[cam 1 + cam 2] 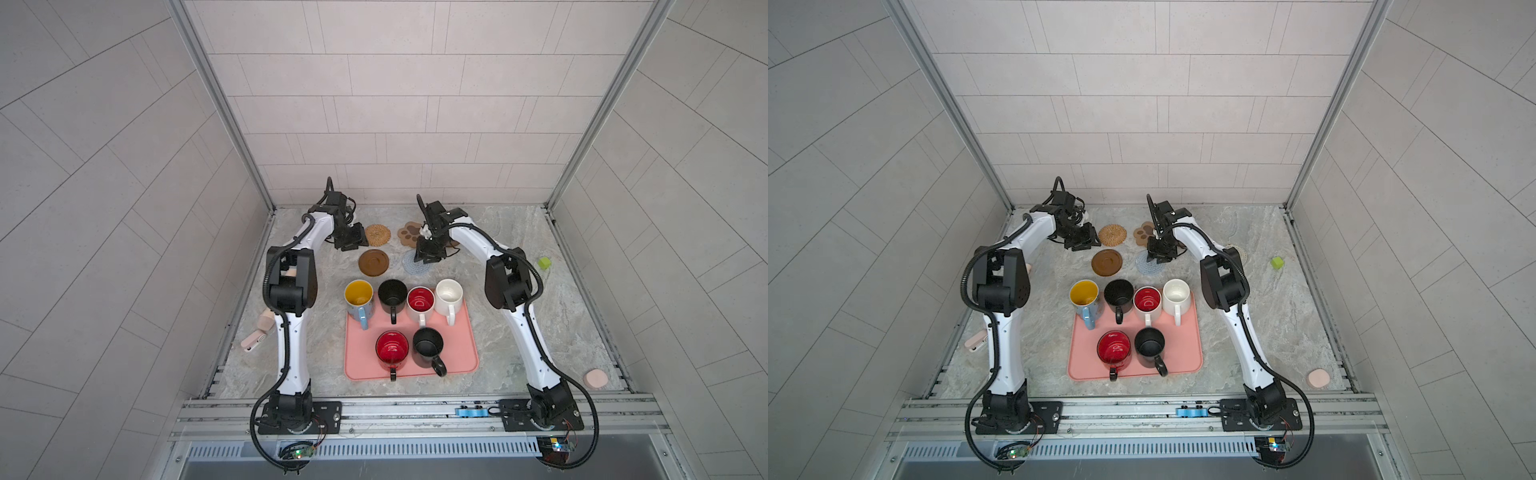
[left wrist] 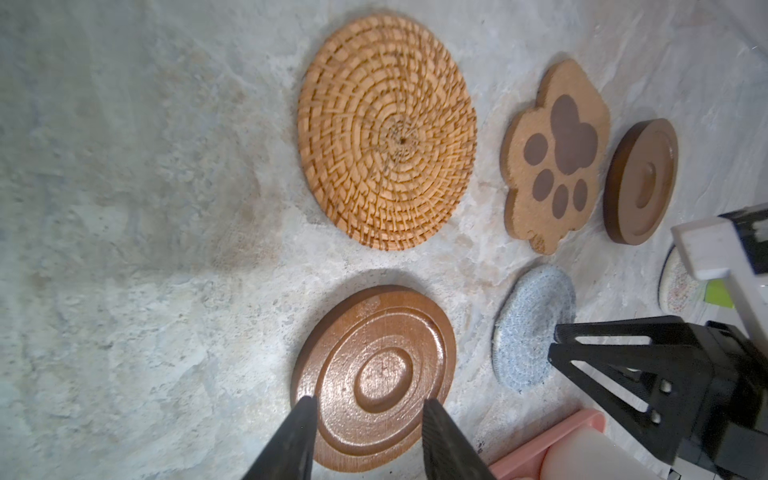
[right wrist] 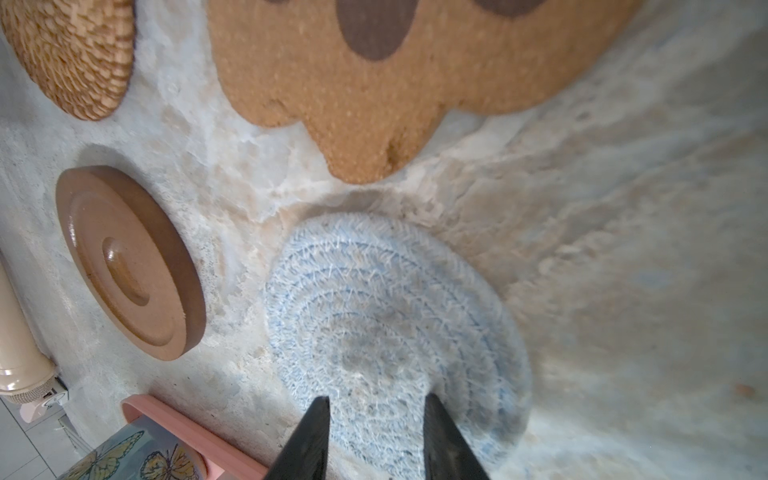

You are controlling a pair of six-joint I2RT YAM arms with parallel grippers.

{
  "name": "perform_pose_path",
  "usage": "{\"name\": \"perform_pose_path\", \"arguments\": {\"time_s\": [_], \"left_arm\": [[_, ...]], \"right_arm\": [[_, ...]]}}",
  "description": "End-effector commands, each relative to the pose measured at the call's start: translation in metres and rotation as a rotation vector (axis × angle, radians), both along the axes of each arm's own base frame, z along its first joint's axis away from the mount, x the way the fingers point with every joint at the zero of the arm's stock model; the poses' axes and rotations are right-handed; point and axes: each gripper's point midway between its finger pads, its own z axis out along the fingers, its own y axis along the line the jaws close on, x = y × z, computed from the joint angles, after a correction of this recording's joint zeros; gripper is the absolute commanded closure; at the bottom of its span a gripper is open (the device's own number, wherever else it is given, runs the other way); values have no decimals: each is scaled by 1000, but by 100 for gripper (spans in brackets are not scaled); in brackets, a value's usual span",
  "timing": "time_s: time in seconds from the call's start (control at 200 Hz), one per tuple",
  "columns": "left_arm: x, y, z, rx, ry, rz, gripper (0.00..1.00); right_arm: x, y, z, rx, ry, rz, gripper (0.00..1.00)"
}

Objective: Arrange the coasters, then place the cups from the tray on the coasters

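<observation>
Part-open and empty at the lower frame edge, left gripper (image 2: 369,400) and right gripper (image 3: 377,397) hang over wooden disc (image 2: 374,357) and grey-blue coaster (image 3: 386,307), seemingly spacing them.

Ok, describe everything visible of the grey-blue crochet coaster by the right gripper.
The grey-blue crochet coaster is a round mat of coiled, fuzzy pale-blue yarn in concentric rings, greyer toward the middle. It lies flat on the marbled table, apart from the paw-shaped coaster and a dark wooden disc. The right gripper stands over its edge, jaws apart; whether it touches the mat cannot be told. Nothing stands on it.
</observation>
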Motion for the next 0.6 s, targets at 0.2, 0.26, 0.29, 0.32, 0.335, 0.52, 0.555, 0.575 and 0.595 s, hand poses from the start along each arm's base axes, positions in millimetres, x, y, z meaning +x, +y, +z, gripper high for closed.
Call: {"name": "perform_pose_path", "arguments": {"time_s": [0.2,0.26,0.29,0.32,0.335,0.52,0.555,0.575,0.595], "left_arm": [[10,-8,-10,-14,3,-3,47],[11,-9,-11,-16,1,-6,46],[11,-9,-10,-17,2,-4,46],[11,-9,-11,-17,3,-4,46],[11,-9,-11,-16,3,-4,46],[13,-8,-9,-12,-7,-4,45],[13,-8,-9,-9,-7,-4,45],[14,-8,-9,-10,-8,-5,44],[14,-8,-9,-8,-8,-3,44]], "right_arm": [[-3,1,4,-24,5,7,57],[-1,2,7,-18,-1,3,57],[-1,1,8,-15,-3,1,57],[0,2,10,-12,-7,1,57],[0,3,11,-10,-7,2,57],[4,5,25,12,-33,-1,56],[5,5,29,17,-38,-3,56],[5,4,31,18,-41,-4,56],[6,3,34,21,-47,-6,56]]}}
